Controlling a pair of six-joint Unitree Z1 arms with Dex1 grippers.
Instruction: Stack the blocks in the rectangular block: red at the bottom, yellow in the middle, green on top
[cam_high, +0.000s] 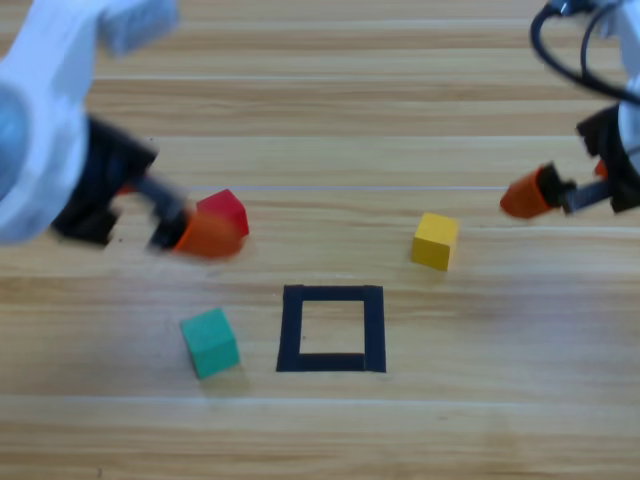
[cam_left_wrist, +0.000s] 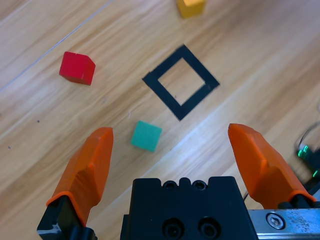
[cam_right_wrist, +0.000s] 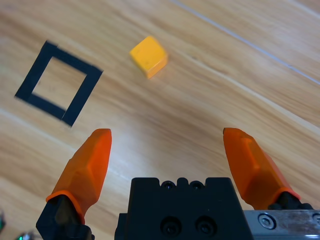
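Left gripper (cam_left_wrist: 170, 150) jaws spread wide, empty, hanging above the table left of the red cube (cam_high: 224, 212). Right gripper (cam_right_wrist: 167, 157) also wide, empty, at the right edge. Green cube (cam_high: 210, 342) sits just left of the taped rectangle (cam_high: 331, 329); yellow cube (cam_high: 435, 241) up-right of it.

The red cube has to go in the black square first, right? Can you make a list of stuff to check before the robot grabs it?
1. Black square empty: ok, only wood shows inside.
2. Red cube free to grab: ok, it sits alone on the table, nothing on top.
3. Left claw open: ok, jaws wide apart, nothing between them.
4. Left claw around the red cube: not ok, in the left wrist view the cube lies off to one side, not between the jaws.
5. Right claw out of the way: ok, it is open at the right edge.
6. Yellow cube and green cube clear of the square: ok, both outside.
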